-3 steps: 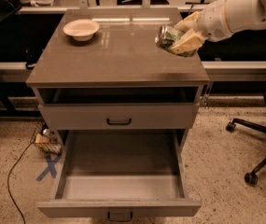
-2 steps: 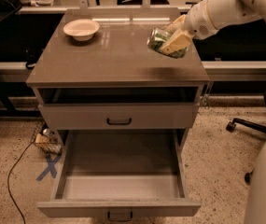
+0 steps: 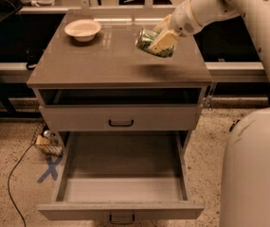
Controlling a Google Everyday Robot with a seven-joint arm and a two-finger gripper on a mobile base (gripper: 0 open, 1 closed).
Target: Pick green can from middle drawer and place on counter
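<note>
My gripper (image 3: 159,41) is shut on the green can (image 3: 149,41), holding it tilted on its side a little above the right part of the counter (image 3: 101,60). A dark shadow lies on the counter just below the can. The pale fingers (image 3: 163,41) cover the can's near side. The middle drawer (image 3: 120,207) stands pulled out wide from the cabinet, its pale floor bare. My arm reaches in from the upper right.
A beige round bowl (image 3: 83,30) sits at the counter's back left. A shut drawer front with a black bar handle (image 3: 121,123) is above the open drawer. A blue X mark (image 3: 50,168) and clutter are on the floor at left. My base (image 3: 255,174) fills the lower right.
My gripper has carried the green can leftward and slightly lower over the counter. The arm has swung further into view and my base now shows at lower right.
</note>
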